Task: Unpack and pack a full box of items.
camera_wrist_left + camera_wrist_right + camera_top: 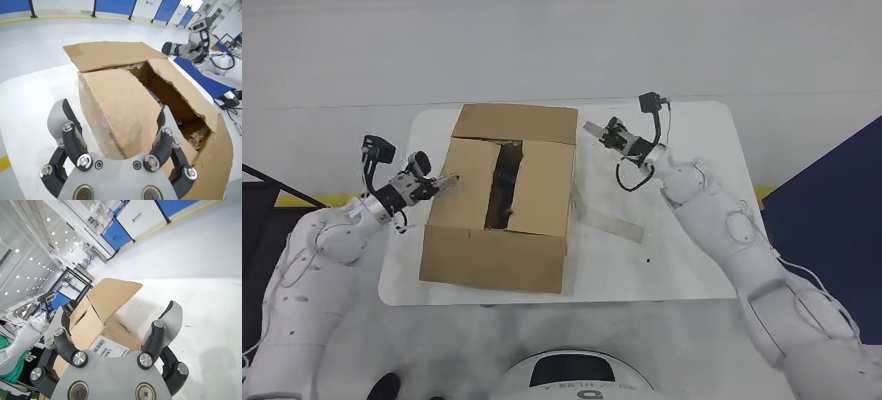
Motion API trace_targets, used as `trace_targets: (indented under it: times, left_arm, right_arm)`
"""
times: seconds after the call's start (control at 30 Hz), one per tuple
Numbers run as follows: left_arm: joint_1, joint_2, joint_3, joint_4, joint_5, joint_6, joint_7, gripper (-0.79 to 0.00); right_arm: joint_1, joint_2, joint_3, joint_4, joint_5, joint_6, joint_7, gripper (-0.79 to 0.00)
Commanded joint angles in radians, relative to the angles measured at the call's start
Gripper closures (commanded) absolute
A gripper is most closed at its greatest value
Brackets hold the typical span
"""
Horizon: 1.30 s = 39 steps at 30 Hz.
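Observation:
A brown cardboard box [500, 200] stands on the white table [672, 250], its two long top flaps nearly closed with a dark gap [504, 185] between them. Inside the gap [170, 106] I see torn flap edges and paper scraps. The far flap [517, 123] lies folded outward. My left gripper [447, 182] is open at the box's left upper edge, its fingers straddling the left long flap. My right gripper [596, 131] is open and empty, just off the box's far right corner [113, 317]. A white shipping label [109, 347] is on the box side.
A strip of tape or cardboard [607, 222] lies on the table right of the box. Bare table surface stretches to the right and front right. Blue partition panels [113, 7] stand on the floor behind.

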Motion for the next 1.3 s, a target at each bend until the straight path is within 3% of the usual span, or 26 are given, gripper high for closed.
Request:
trace_targets:
  times: [0.0, 0.2, 0.47, 0.63, 0.8, 0.97, 1.1, 1.27]
  left_arm:
    - [0.02, 0.004, -0.031, 0.009, -0.028, -0.006, 0.01, -0.785]
    - [0.074, 0.014, -0.108, 0.084, -0.118, -0.04, 0.025, -0.785]
    - [0.058, 0.02, -0.164, 0.306, -0.196, -0.064, 0.045, -0.785]
    - [0.049, 0.021, -0.172, 0.354, -0.215, -0.105, 0.049, -0.785]
    - [0.053, 0.02, -0.167, 0.365, -0.199, -0.121, 0.058, -0.785]
    - [0.085, 0.022, -0.168, 0.328, -0.156, -0.18, 0.079, -0.785]
    - [0.128, 0.026, -0.182, 0.287, -0.142, -0.255, 0.083, -0.785]
    - [0.173, 0.031, -0.196, 0.258, -0.123, -0.266, 0.093, -0.785]
  right_arm:
    - [0.029, -0.024, -0.027, 0.053, 0.042, -0.019, 0.04, -0.785]
    - [0.091, -0.093, -0.069, 0.199, 0.199, -0.15, 0.13, -0.785]
    - [0.107, -0.154, -0.032, 0.33, 0.586, -0.391, 0.368, -0.785]
    - [0.096, -0.162, 0.007, 0.294, 0.792, -0.39, 0.556, -0.785]
    - [0.137, -0.166, -0.007, 0.394, 0.714, -0.394, 0.507, -0.785]
    - [0.173, -0.185, -0.036, 0.466, 0.56, -0.391, 0.347, -0.785]
    - [0.208, -0.205, -0.104, 0.497, 0.324, -0.232, 0.156, -0.785]
    - [0.195, -0.237, -0.129, 0.467, 0.28, -0.133, 0.141, -0.785]
